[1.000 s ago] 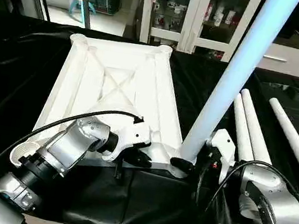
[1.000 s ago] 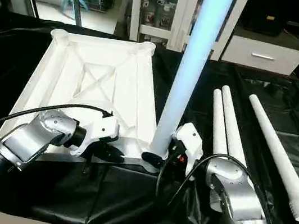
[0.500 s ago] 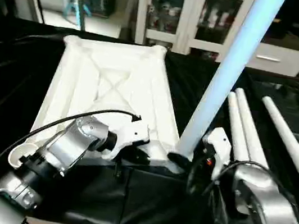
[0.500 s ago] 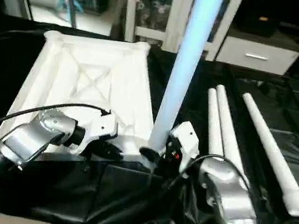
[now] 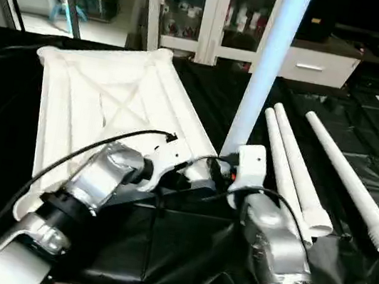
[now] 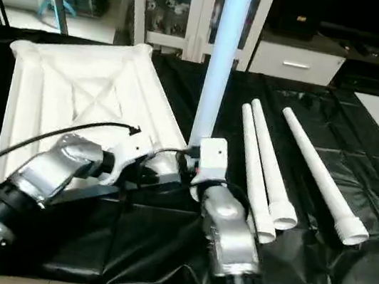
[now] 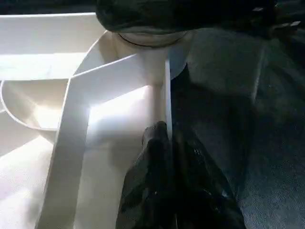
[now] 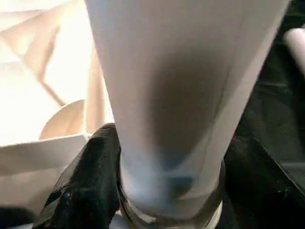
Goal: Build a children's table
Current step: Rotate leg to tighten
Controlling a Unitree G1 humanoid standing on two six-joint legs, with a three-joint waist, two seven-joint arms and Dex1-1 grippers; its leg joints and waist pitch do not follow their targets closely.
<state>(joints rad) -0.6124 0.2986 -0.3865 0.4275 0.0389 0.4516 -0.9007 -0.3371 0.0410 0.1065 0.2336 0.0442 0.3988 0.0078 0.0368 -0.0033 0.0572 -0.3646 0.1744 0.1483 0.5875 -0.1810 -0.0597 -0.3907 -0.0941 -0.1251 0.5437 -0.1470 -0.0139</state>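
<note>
The white table top [image 5: 110,93] lies underside up on black cloth, its X ribs showing. One white leg [image 5: 260,81] stands upright in the near right corner socket. My right gripper [image 5: 223,163] is closed around that leg's base, and its black fingers [image 8: 90,181] press the tube [image 8: 171,119] from both sides. My left gripper [image 5: 188,174] is shut on the top's thin near rim [image 7: 167,95], just left of that socket, with its fingers [image 7: 157,148] pinching the wall. Three loose legs [image 5: 294,166] lie side by side on the cloth to the right.
Black cloth [image 5: 181,241] covers the whole work surface down to its near edge. A white cabinet with glass doors [image 5: 209,15] and a low white drawer unit [image 5: 317,61] stand behind. The rightmost loose leg [image 5: 349,178] lies slanted, its threaded end near the right edge.
The camera has swung, so the whole scene sits further left. My right forearm has come in toward the middle around the upright leg, still gripping it. The left gripper stays on the rim.
</note>
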